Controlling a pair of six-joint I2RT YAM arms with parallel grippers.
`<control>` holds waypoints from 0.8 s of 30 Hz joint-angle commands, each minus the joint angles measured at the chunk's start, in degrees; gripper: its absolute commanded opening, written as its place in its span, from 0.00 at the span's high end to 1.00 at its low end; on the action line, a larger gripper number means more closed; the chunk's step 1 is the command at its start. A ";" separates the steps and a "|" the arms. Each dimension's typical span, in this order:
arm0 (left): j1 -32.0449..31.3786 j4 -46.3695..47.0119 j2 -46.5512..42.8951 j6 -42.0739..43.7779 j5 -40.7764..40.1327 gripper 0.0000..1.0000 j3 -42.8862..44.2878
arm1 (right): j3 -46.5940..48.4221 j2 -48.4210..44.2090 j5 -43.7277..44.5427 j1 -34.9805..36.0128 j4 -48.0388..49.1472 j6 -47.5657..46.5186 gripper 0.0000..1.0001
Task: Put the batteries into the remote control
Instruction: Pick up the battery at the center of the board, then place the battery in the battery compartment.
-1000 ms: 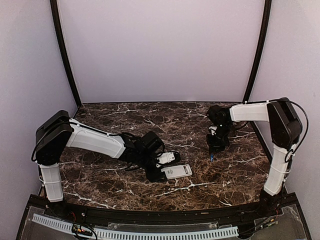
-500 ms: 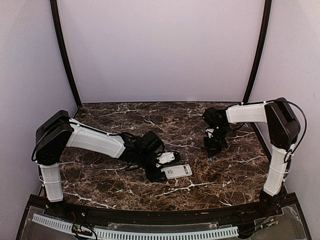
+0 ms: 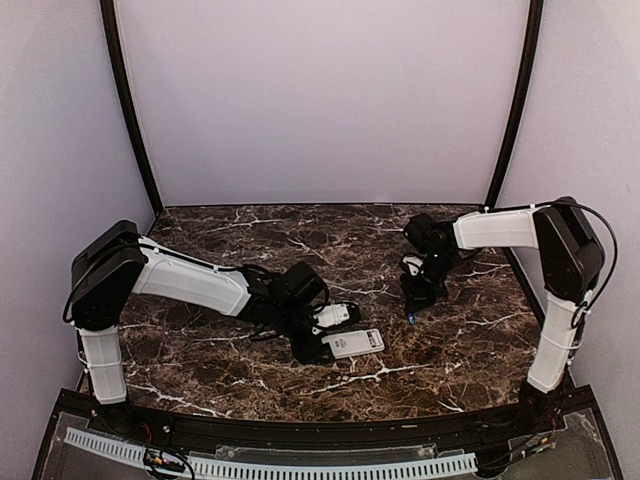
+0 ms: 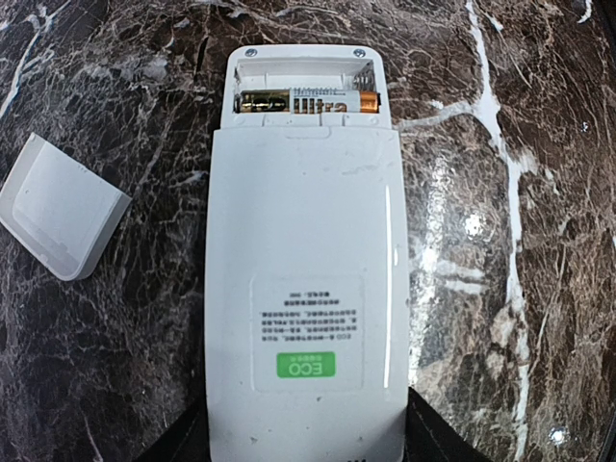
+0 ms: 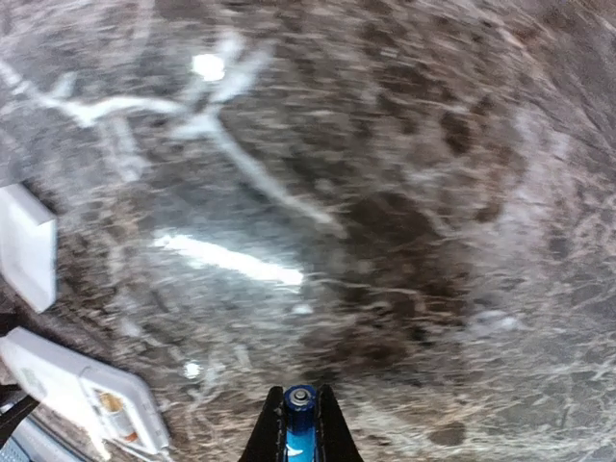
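Right hand (image 5: 299, 430): pinches a blue battery (image 5: 300, 402) above the desk (image 4: 520, 289). Left hand (image 4: 308, 448): straddles the remote control (image 4: 303, 269), cover (image 4: 60, 205) off, gold battery (image 4: 308, 101) seated, second slot empty.

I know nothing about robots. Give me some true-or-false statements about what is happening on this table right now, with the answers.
1. The right arm's fingers hold a small blue cylindrical battery. True.
2. The white rectangular plastic remote control lies buttons up. False: its plain back, with a green label, faces up.
3. The remote's battery bay is empty. False: one gold-coloured battery already sits in it, beside a free slot.
4. The small loose white plastic cover lies on the dark marble table beside the remote, not on it. True.
5. The left arm's fingers hold nothing. True: they only straddle the remote's end.
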 commanded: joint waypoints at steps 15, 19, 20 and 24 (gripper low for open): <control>0.43 -4.08 2.53 -0.29 0.39 0.40 -2.30 | -26.56 -18.71 -10.60 12.50 50.15 -0.99 1.00; 0.43 -4.24 2.62 -0.53 0.19 0.41 -2.17 | -32.30 -21.07 -7.92 12.70 55.98 -1.75 1.00; 0.41 -4.30 2.69 -0.54 0.14 0.41 -2.07 | -33.08 -21.52 -7.30 12.75 56.64 -2.43 1.00; 0.42 -4.58 2.93 -0.75 0.00 0.41 -1.74 | -35.09 -21.15 -7.40 12.75 58.08 -3.72 1.00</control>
